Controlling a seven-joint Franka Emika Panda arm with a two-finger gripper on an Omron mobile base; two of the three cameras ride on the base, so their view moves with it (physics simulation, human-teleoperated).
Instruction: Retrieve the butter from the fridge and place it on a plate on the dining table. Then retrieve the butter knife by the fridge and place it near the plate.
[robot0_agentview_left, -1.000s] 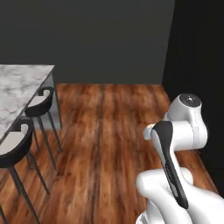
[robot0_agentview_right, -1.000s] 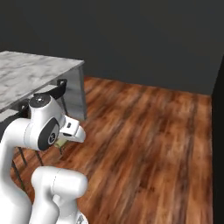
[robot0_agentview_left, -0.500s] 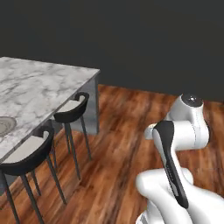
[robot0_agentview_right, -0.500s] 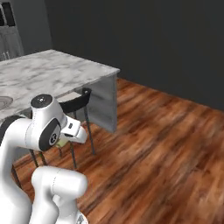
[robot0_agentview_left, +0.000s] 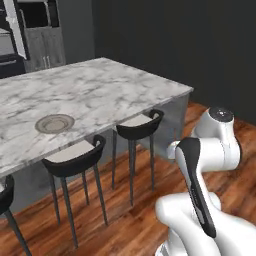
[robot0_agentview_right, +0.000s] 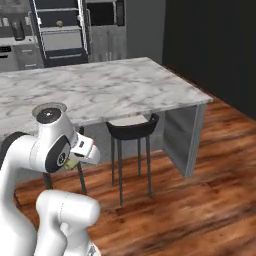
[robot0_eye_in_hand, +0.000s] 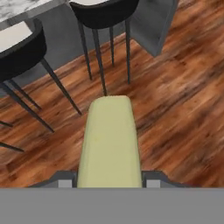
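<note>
In the hand view the pale-yellow butter (robot0_eye_in_hand: 110, 144) sticks out lengthwise from my gripper (robot0_eye_in_hand: 109, 181), which is shut on it above the wooden floor. From the right base view the hand hangs tucked close to the arm, and a bit of the butter (robot0_agentview_right: 71, 163) shows under it. The grey-beige plate (robot0_agentview_left: 54, 123) lies on the marble dining table (robot0_agentview_left: 115, 85), near its stool-side edge and far left of the arm. The dark fridge (robot0_agentview_right: 62, 35) stands behind the table. The butter knife is out of view.
Black round stools (robot0_agentview_left: 75, 157) (robot0_agentview_left: 139, 125) stand tucked along the table's near side, between me and the plate. Another view shows one stool (robot0_agentview_right: 131, 127) by the table's grey end panel (robot0_agentview_right: 182, 135). Open wooden floor (robot0_agentview_right: 200, 210) spreads to the right.
The whole picture has swung: the base has turned and moved, bringing the dining table, plate and stools into full view. The arm's pose and its grip on the butter look unchanged.
</note>
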